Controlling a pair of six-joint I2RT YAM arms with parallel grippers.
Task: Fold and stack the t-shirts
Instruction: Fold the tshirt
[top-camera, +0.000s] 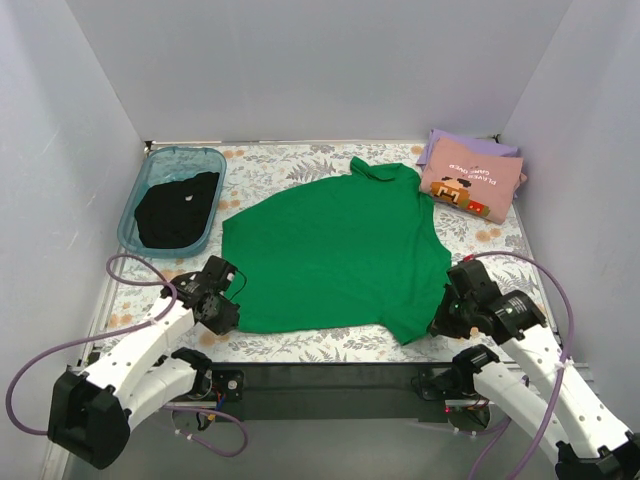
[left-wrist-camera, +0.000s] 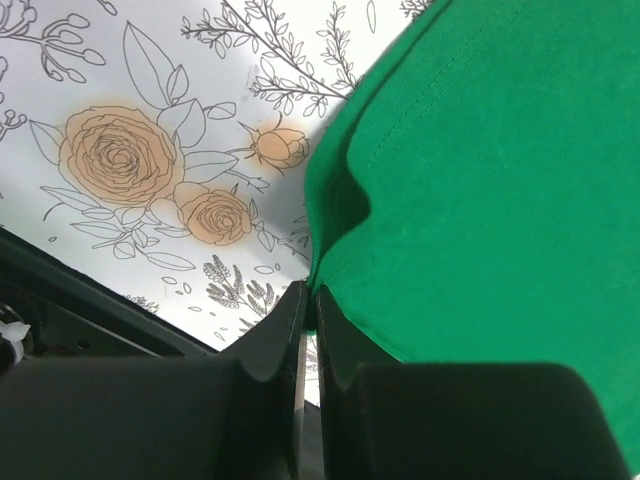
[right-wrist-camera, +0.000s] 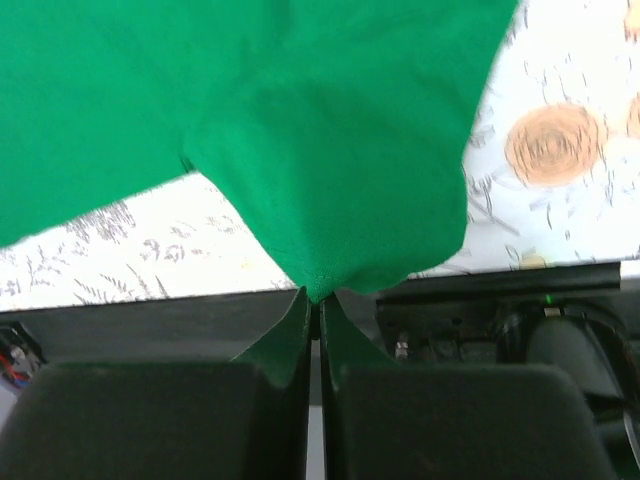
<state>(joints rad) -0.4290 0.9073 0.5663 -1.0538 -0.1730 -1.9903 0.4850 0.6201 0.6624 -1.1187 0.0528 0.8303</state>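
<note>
In the middle of the table, the green shirt lies spread flat, collar toward the right and bottom hem toward the left. No fold in it yet.

At the far right corner sits the pink shirt, folded w/ its print up, on top of the lavender shirt. The lavender one shows only as an edge behind it; it looks folded too, but it's mostly covered. So approx. two of four look done and stacked.

The black shirt is bunched in the bin at far left, and by the look of it untouched.

The left gripper is at the near left corner of the green shirt. Its wrist view shows the jaws pressed together on the hem edge, w/ the cloth puckered just above the tips. The right gripper is at the near right corner, jaws clamped tight on a point of green cloth that's drawn into a small peak.

My read: w/ both near corners pinched, the first fold of the green shirt is about to start. Left to do: fold the green one, set it on the stack, then get the black one out of the bin, fold it and stack it. Roughly halfway.
</note>
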